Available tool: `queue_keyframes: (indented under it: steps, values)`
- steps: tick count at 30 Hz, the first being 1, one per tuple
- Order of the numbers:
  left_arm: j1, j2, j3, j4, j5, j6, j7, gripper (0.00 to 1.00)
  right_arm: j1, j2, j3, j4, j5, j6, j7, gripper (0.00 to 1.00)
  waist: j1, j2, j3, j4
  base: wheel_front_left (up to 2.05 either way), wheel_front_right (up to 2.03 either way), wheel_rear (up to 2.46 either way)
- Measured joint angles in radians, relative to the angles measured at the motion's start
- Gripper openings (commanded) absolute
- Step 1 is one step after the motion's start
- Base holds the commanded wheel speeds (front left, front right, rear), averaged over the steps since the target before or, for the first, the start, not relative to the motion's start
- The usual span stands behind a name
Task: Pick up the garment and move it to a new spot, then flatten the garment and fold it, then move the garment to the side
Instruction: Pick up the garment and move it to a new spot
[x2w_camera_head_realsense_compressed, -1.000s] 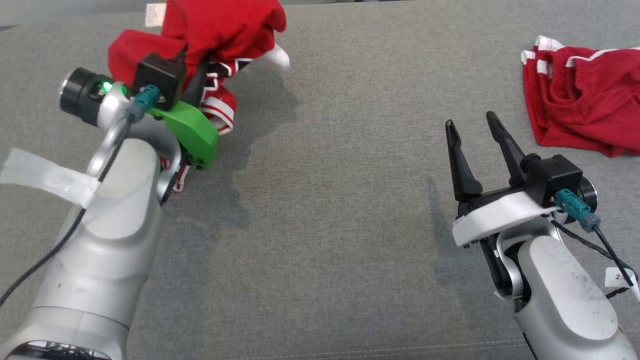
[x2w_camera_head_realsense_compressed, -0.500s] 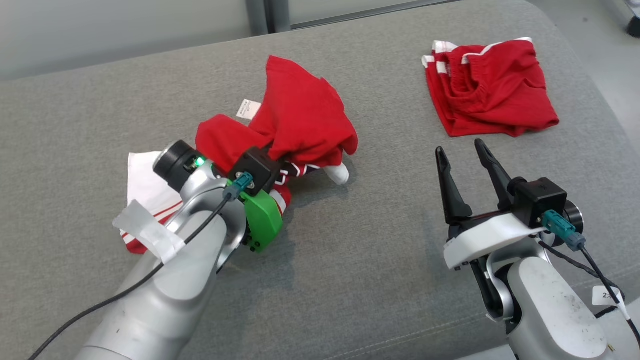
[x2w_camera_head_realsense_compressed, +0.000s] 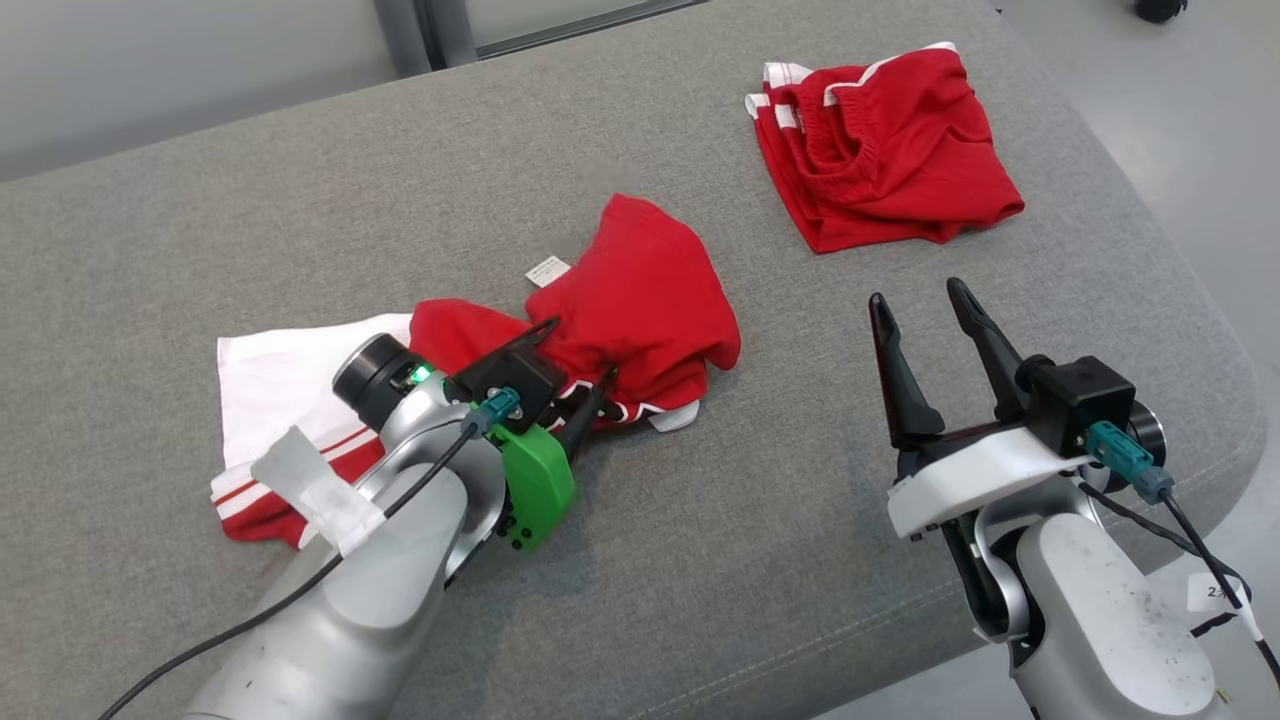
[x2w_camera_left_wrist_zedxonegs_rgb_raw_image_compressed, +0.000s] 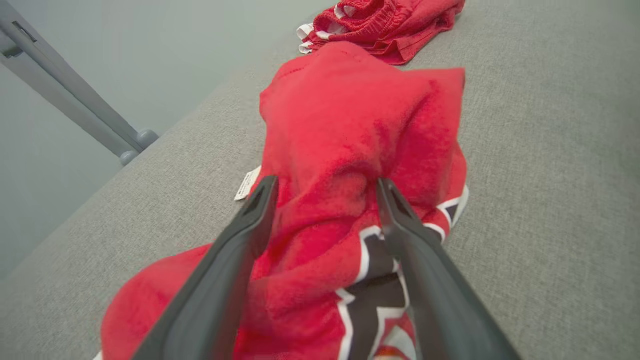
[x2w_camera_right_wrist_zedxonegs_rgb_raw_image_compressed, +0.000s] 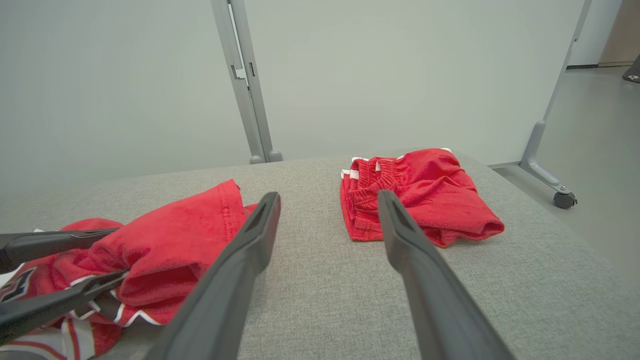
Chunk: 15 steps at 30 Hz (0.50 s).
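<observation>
Letting go is the change: your left end effector (x2w_camera_head_realsense_compressed: 583, 347), clamped a second ago on the crumpled red jersey with black-and-white trim (x2w_camera_head_realsense_compressed: 640, 270), now has its fingers spread apart. They straddle the cloth without pinching it.

The jersey has dropped from a lifted bunch into a heap at the centre of the frame, on the grey fabric-covered tabletop (x2w_camera_head_realsense_compressed: 300, 200). Its left end meets a flat white cloth with red stripes (x2w_camera_head_realsense_compressed: 280, 380) and lies partly on top of it.

The folded red shorts (x2w_camera_head_realsense_compressed: 880, 150) lie well apart at the upper right. Their apparent shift is only the head camera moving. Your right end effector (x2w_camera_head_realsense_compressed: 918, 295) hovers at the lower right, fingers apart and empty, as before.

The relocation looks done, so flattening likely comes next. Expect the bunched heap to need both arms.
</observation>
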Motion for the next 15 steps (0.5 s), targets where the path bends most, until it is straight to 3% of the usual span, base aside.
queue_keyframes:
  steps: [15]
  values:
    - [0.051,-0.003,0.081,-0.058,-0.125,0.000,-0.031,1.00,0.001,-0.025,-0.030,0.013,0.000,-0.001,-0.009,1.00,0.0000,0.0000,-0.046,0.088,0.00,0.00,0.00]
